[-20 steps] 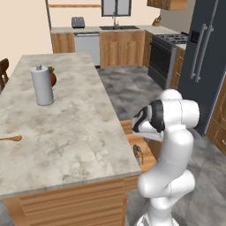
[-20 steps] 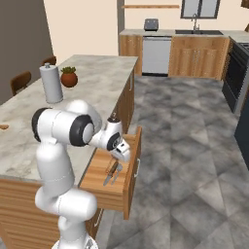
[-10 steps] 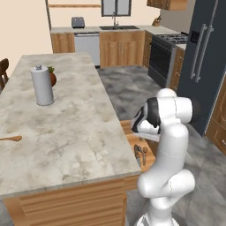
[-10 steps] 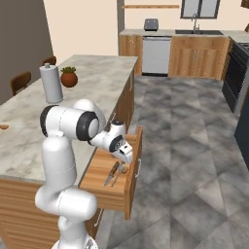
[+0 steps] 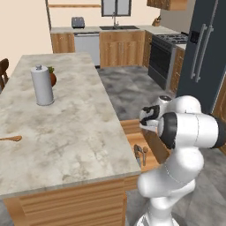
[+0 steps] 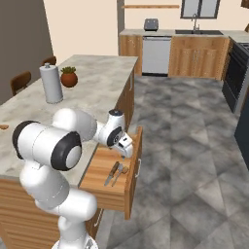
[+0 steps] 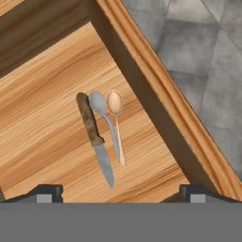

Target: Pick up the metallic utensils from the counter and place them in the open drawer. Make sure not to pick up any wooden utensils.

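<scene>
The light-wood drawer (image 7: 52, 90) stands open, its brown front panel (image 6: 133, 170) out over the floor. On its floor lie side by side a knife (image 7: 96, 139) with a grey blade and dark brown handle, a grey metal spoon (image 7: 105, 118), and a thin spoon (image 7: 116, 116) with a peach-tan bowl; whether that one is wood or metal I cannot tell. The same pieces show in the base views (image 5: 140, 153) (image 6: 115, 173). My gripper (image 7: 120, 193) (image 6: 127, 148) (image 5: 148, 120) hangs open above them, holding nothing. One orange-brown wooden spoon (image 5: 11, 138) (image 6: 2, 127) lies on the marbled counter (image 5: 75, 132).
A grey paper-towel roll (image 5: 42, 86) (image 6: 51, 85) and a small potted plant (image 5: 52, 78) (image 6: 69, 78) stand far along the counter. A black stove (image 5: 163, 57) and a dark fridge (image 5: 203, 48) line the right wall. Grey tiled floor (image 6: 194, 146) lies beside the drawer.
The arm's upper links have swung a little while the gripper stays open over the drawer. The thin peach-tan spoon has come to lie beside the grey spoon in the drawer.
</scene>
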Robot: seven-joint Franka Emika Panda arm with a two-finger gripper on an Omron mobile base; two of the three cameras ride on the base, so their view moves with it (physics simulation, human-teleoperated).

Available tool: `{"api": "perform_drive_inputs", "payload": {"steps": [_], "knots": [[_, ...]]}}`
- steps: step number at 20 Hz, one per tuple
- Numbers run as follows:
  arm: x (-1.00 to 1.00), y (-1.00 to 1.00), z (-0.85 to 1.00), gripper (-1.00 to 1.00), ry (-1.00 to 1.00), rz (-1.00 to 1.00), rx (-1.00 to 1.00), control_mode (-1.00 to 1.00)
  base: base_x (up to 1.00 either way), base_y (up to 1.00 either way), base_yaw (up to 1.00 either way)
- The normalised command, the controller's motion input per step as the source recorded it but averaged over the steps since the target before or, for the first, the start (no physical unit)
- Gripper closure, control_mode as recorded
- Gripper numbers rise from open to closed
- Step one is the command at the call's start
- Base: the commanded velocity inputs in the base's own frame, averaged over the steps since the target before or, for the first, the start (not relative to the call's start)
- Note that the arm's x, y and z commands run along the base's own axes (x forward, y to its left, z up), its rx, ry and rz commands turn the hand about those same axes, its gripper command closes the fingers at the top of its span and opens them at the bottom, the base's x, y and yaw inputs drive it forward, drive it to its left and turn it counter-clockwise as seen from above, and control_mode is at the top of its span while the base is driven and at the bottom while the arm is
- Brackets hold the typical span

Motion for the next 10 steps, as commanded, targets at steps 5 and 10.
{"api": "perform_drive_inputs", "payload": {"steps": [5,10], "knots": [[-0.55,0.03,1.0,-1.0,-0.15,-0.04,-0.04,-1.0,0.0,0.0,0.0],[-0.22,0.05,1.0,-1.0,0.0,-0.1,-0.06,-1.0,0.0,0.0,0.0]]}}
